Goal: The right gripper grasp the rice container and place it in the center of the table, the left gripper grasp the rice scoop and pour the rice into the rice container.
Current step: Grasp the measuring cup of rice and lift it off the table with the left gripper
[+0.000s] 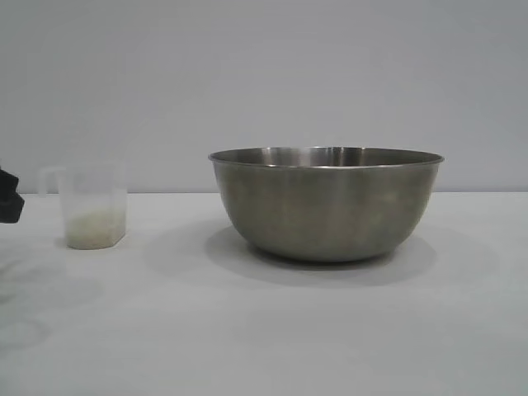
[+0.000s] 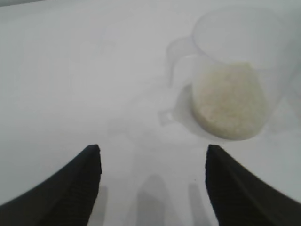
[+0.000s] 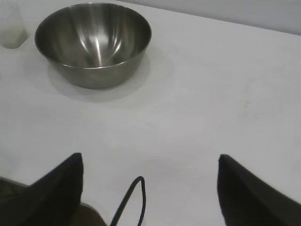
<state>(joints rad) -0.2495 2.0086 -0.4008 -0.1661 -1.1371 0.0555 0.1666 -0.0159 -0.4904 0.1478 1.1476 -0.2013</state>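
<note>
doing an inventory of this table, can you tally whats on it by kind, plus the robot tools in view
Steel bowl: 1, the rice container
Plastic cup: 1, the rice scoop
Heap of grains: 1, the rice inside the scoop
Robot tools: 2, the left gripper and the right gripper, both open and empty
Total: 5

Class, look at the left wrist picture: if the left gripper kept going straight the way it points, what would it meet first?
Probably bare white table. The open left gripper aims beside the small translucent plastic rice scoop, whose handle lies just off that line; depth is unclear, so it may brush the handle.
</note>
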